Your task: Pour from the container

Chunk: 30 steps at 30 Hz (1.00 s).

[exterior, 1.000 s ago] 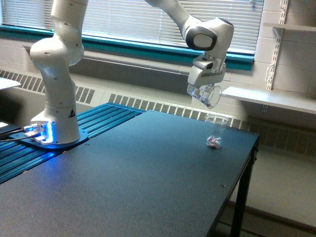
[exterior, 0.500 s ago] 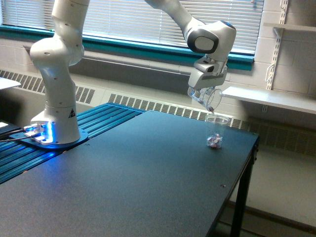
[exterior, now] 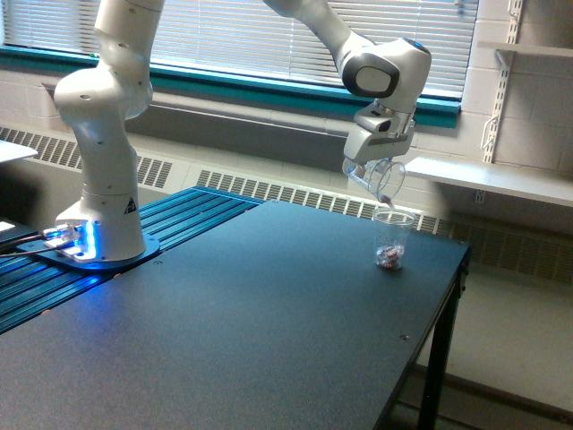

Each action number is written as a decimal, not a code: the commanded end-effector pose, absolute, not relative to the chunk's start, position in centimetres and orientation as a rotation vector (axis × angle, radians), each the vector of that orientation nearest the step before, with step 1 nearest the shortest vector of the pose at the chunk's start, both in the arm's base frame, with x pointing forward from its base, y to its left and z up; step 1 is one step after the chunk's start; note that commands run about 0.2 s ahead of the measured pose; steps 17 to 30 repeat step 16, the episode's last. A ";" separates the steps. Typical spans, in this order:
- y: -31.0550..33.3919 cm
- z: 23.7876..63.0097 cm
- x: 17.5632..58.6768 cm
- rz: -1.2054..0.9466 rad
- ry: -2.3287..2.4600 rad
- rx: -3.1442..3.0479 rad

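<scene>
My gripper (exterior: 371,167) hangs over the far right part of the table, shut on the container (exterior: 381,179), a wide clear plastic cup. The container is tipped steeply, its mouth pointing down toward the exterior view's right. Directly below it a smaller clear cup (exterior: 391,238) stands upright on the dark table (exterior: 242,322), with small reddish pieces lying in its bottom. A short gap separates the container's lower rim from the small cup's rim. Whether anything is left inside the container is too faint to tell.
The arm's white base (exterior: 98,224) stands on blue ribbed plating (exterior: 170,224) at the exterior view's left. The table's right edge (exterior: 439,340) drops off close to the small cup. A white shelf (exterior: 501,179) runs along the wall behind the gripper.
The gripper has barely moved, and the container is still tipped over the small cup. The small cup has stayed in place.
</scene>
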<state>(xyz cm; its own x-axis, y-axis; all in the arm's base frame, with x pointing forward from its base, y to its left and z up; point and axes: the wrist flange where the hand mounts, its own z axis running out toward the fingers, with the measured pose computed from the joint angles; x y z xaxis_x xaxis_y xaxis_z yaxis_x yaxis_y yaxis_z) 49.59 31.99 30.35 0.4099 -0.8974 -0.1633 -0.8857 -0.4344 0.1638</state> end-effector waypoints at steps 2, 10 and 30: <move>32.1 30.5 49.9 -0.368 -1.650 2.590; 32.2 30.2 49.6 -0.368 -1.657 2.578; 32.2 30.6 49.8 -0.353 -1.666 2.594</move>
